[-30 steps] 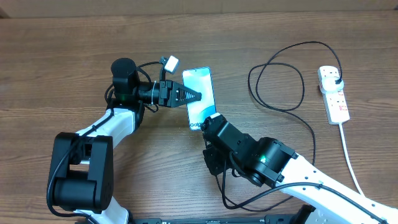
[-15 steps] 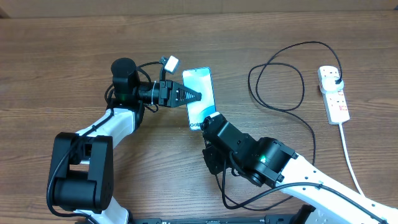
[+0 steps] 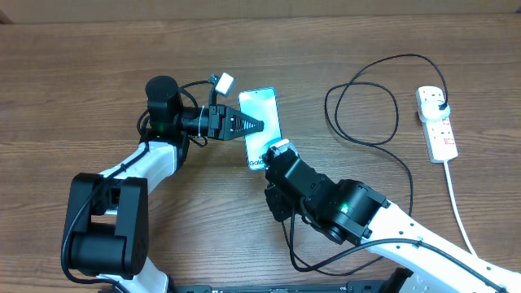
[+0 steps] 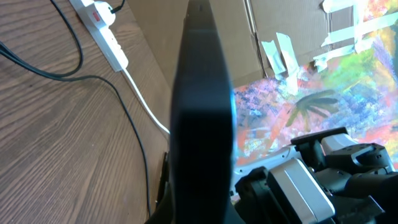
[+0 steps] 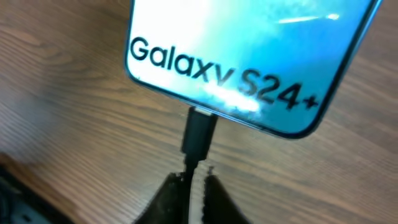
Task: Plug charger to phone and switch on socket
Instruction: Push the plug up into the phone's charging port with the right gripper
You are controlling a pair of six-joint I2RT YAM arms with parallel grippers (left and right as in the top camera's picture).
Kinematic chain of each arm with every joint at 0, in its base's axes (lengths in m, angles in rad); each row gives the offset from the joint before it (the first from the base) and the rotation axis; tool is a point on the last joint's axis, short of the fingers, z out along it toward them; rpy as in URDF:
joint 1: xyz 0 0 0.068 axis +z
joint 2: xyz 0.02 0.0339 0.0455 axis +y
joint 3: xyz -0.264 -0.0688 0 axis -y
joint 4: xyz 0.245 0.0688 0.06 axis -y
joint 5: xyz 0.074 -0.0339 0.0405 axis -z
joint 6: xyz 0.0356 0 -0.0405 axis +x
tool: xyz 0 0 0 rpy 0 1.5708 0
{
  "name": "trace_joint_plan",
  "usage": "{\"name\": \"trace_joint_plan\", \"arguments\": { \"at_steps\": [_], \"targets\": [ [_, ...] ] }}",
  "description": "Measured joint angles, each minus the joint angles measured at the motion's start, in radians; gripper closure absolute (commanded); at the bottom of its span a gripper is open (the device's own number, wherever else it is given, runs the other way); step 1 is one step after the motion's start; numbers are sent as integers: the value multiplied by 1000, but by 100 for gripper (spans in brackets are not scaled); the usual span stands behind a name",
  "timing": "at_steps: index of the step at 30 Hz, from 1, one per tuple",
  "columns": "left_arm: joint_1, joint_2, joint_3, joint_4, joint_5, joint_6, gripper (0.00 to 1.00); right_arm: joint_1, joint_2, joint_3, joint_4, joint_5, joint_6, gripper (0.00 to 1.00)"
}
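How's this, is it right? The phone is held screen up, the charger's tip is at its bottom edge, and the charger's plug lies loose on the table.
Not quite. The plug is not loose: it sits in the socket, as the overhead view shows. The rest holds: the phone is held screen up, with the charger tip at its bottom edge.

From overhead, the right claw (image 3: pixel 278 151) covers the lower end of the slim, black-edged, light-blue-screened phone (image 3: pixel 262 112), hiding where the thin black charger cable (image 5: pixel 199 134) enters. The red-marked switches on the white power strip (image 3: pixel 437 126) are too small to read. A blurred dark finger (image 4: pixel 202 112) blocks the left wrist view. The right wrist view crops the phone, and the blurred fingertips (image 5: pixel 166 200) leave their hold unclear.
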Motion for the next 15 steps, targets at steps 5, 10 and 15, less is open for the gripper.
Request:
{"name": "trace_joint_plan", "arguments": {
  "at_steps": [5, 10, 15],
  "targets": [
    [-2, 0, 0, -1, 2, 0, 96, 0, 0, 0, 2, -18, 0, 63],
    [-2, 0, 0, -1, 3, 0, 96, 0, 0, 0, 2, -69, 41, 63],
    [-2, 0, 0, -1, 3, 0, 96, 0, 0, 0, 2, -87, 84, 68]
  ]
}}
